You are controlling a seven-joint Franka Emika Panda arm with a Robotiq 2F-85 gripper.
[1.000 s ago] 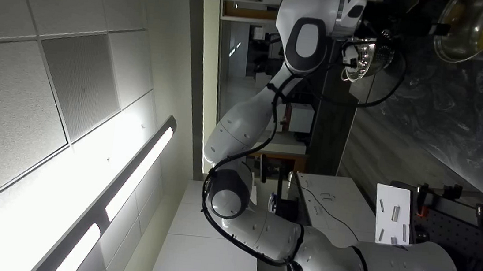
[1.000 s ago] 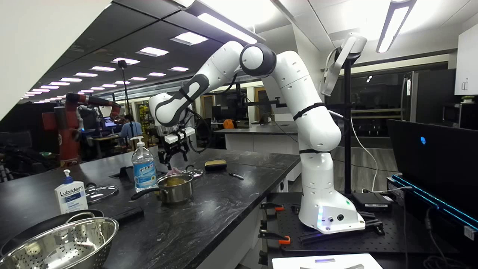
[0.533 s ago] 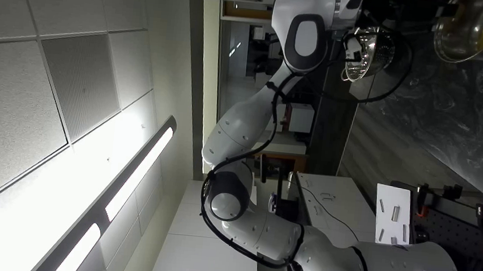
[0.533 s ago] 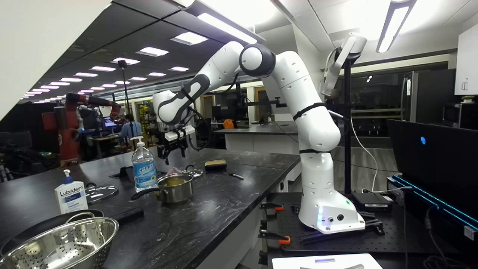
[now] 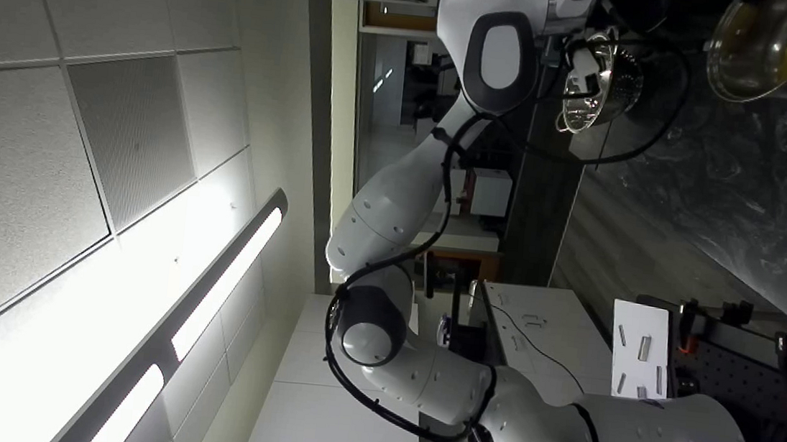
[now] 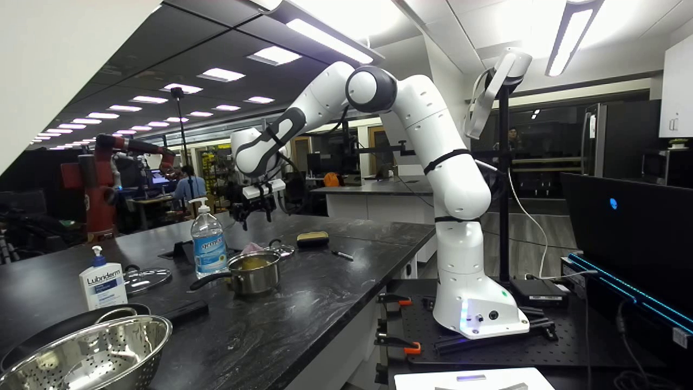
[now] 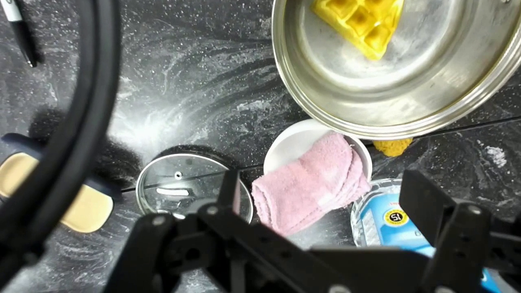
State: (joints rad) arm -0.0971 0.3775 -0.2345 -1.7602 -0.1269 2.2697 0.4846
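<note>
My gripper [image 7: 321, 189] stands open with nothing between its fingers, raised above the dark counter. In an exterior view the gripper [image 6: 256, 221] hangs behind the hand sanitizer bottle [image 6: 210, 246] and the steel pot [image 6: 260, 279]. Beneath the jaws in the wrist view lies a folded pink cloth [image 7: 305, 183], partly inside a white bowl [image 7: 285, 146] and draped over its rim. The pot [image 7: 427, 110] holds a yellow waffle piece [image 7: 362, 24]. The sanitizer bottle [image 7: 382, 219] shows under the right finger, a glass lid [image 7: 187, 179] by the left one. Nothing touches the fingers.
A tan-and-dark eraser-like block [image 7: 87, 207] and a marker [image 7: 20, 34] lie on the counter. A yellow lump [image 7: 392, 147] peeks from beside the pot. Toward an exterior camera stand a lotion bottle [image 6: 105, 284], another lid [image 6: 145, 279] and a colander [image 6: 103, 357].
My gripper has risen and drawn slightly back from above the pot area, its jaws staying open. The counter objects have not moved. A person has appeared in the far background.
</note>
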